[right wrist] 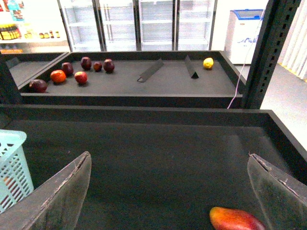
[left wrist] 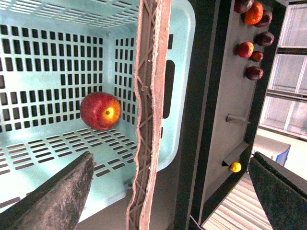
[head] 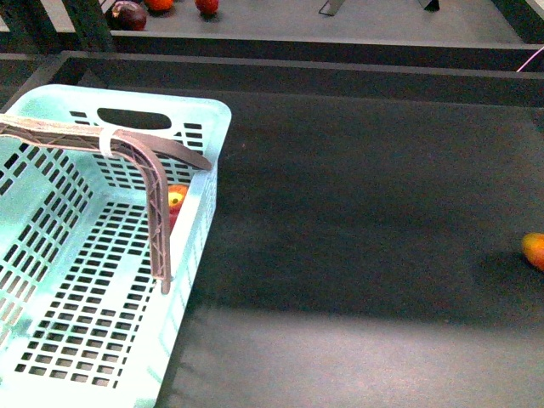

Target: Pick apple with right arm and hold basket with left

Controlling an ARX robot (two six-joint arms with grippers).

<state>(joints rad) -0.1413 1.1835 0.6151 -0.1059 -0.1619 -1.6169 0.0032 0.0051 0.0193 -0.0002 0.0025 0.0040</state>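
Two dark tray tables [head: 357, 212], glass-door fridges [right wrist: 144, 24] behind

The basket [head: 51, 280] is pale aqua, patterned all over with rows of small slots. The apple [left wrist: 100, 111] is glossy red with a yellow patch (around its dimple). The table [head: 365, 204] is matte black; a red-orange fruit [right wrist: 237, 219] lies there.

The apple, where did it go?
The apple is inside the basket, on its slotted floor near a far corner. In the front view it peeks out at the left, beside the basket's right wall and partly behind the grey handle.
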